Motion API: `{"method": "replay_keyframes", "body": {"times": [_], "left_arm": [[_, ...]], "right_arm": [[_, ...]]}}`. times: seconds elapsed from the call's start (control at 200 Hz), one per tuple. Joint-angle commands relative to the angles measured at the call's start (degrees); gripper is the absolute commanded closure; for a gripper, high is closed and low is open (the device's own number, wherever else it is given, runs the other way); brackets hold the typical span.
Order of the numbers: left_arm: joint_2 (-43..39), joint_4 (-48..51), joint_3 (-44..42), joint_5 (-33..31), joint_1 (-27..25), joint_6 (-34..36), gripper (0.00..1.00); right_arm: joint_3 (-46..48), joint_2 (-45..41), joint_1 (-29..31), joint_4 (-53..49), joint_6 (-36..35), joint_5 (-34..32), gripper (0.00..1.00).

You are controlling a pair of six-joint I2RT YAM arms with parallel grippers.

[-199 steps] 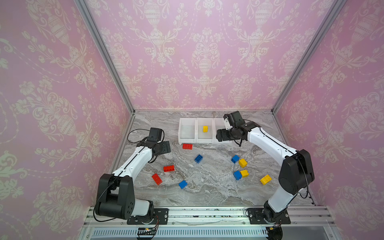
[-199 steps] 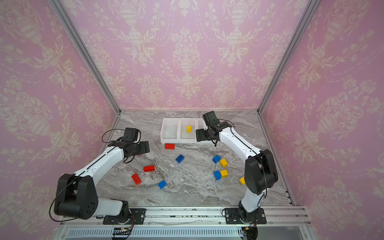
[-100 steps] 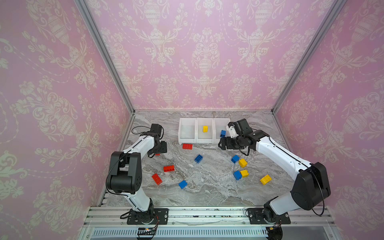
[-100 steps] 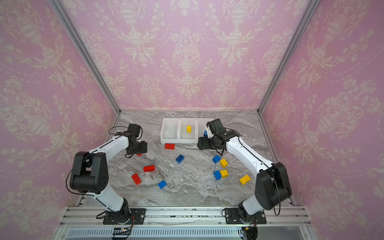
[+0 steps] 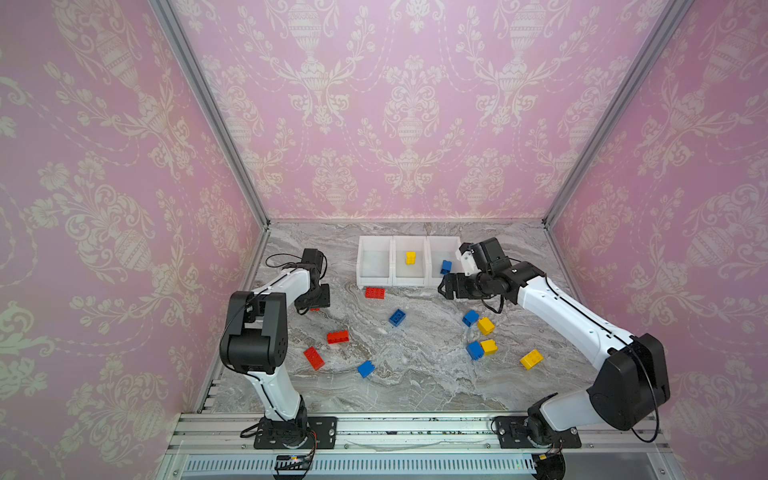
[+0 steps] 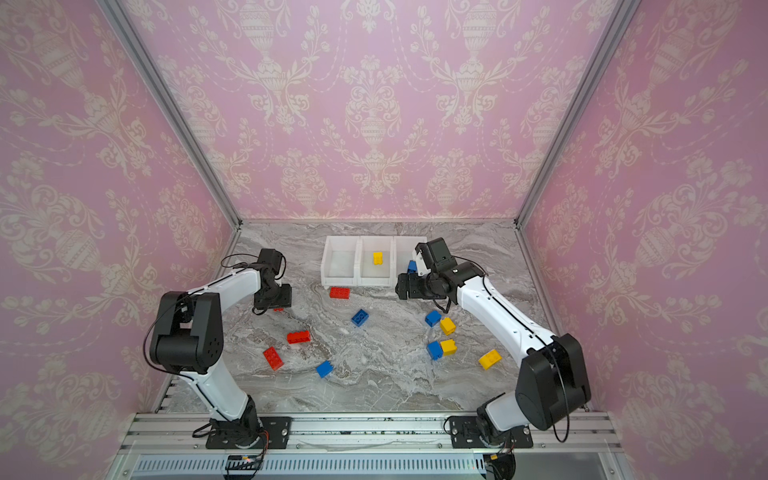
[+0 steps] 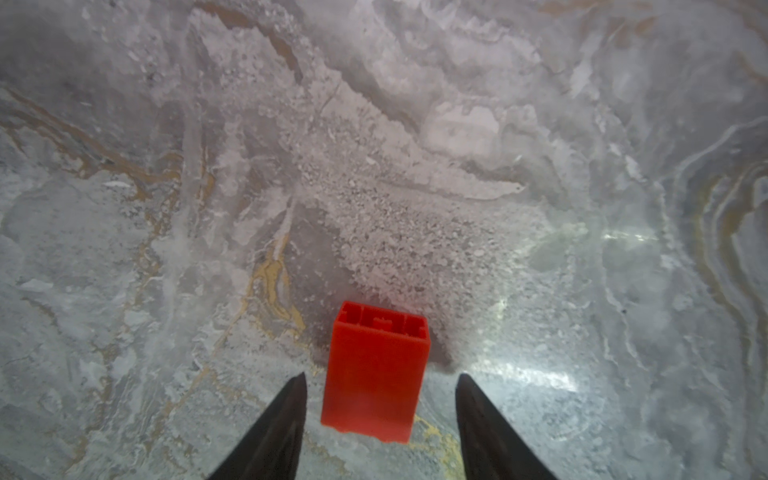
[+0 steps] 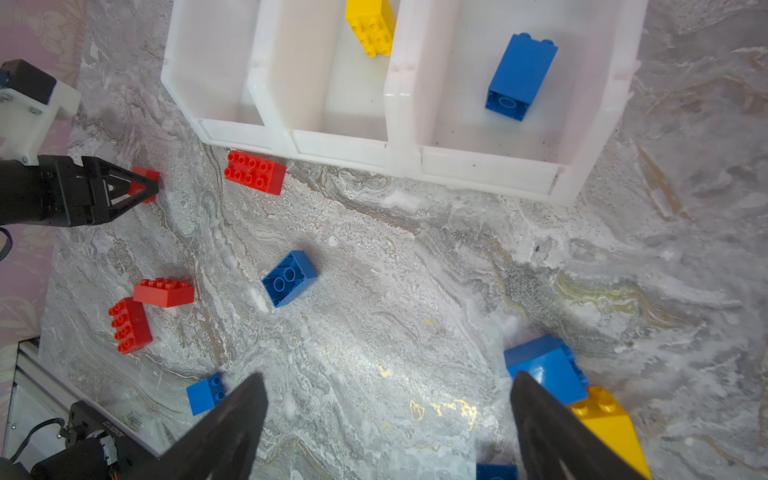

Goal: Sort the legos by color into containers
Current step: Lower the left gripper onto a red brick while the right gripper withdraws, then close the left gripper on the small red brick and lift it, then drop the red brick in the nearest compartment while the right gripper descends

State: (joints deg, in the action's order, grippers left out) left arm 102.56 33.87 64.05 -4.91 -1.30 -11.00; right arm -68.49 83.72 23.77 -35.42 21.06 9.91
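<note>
Containers (image 5: 375,264), yellow lego (image 5: 410,257) middle, blue lego (image 5: 446,266) rightmost

From above, the left gripper (image 5: 312,303) hides nearly all of a red brick (image 5: 314,309) — only a sliver shows.

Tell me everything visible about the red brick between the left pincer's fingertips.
The red brick is a smooth, glossy plastic block, longer than wide. It rests on the marble tabletop, its hollow, ribbed underside showing at the end away from the fingertips; no studs show. It sits between the tips of the open left pincer, a narrow gap on each side, so nothing grips it. In both top views only a red sliver peeks from under the pincer.
</note>
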Motion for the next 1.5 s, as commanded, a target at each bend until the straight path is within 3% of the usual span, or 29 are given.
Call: {"method": "replay_keyframes", "body": {"times": [0.0,0.3,0.766,1.161,1.496], "left_arm": [[1.29,-0.66,0.94,-1.01,0.59,0.81,0.42],[2.07,-1.14,1.26,0.34,0.77,0.26,0.61],[-5.03,-1.97,-0.79,4.29,-0.04,-2.03,0.78],[-15.06,-3.92,1.1,4.52,-12.07,-4.03,0.8],[-9.94,-9.67,8.37,7.78,-18.93,-3.72,0.81]], "right_arm": [[0.64,-1.16,0.23,-0.93,0.56,0.46,0.07],[2.75,-1.42,0.22,-1.08,0.57,-0.24,0.07],[4.57,-0.67,-0.02,0.72,1.68,0.25,0.07],[7.21,-1.55,-0.83,2.94,3.37,1.91,0.06],[8.31,-3.71,-1.45,3.29,4.14,1.87,0.06]]}}
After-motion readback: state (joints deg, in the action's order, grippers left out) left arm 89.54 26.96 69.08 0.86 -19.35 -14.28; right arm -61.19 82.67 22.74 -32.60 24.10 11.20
